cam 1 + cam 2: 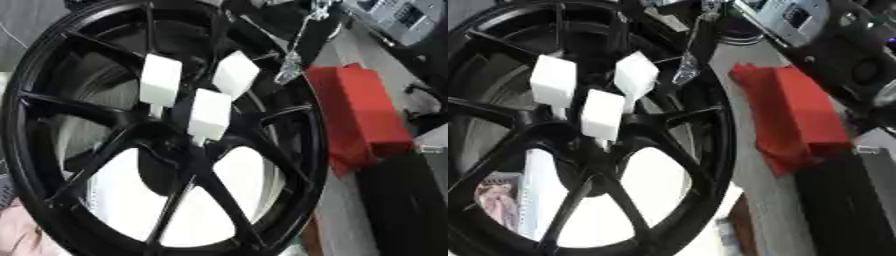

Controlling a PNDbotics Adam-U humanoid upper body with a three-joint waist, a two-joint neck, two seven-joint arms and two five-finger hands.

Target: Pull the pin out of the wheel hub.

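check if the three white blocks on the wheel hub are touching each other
Apart. In the left eye view, dark gaps separate the upper left block from the other two, and the lower block overlaps the upper right block in view; each stands on its own stem in the wheel hub.

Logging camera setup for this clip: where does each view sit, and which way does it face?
Left eye view: in the head, looking down at the black wheel hub and three white pins; the right robot hand shows at the top.
Right eye view: beside it, same aim; the right hand shows here too.
Shared: hub, pins, red box, right hand.
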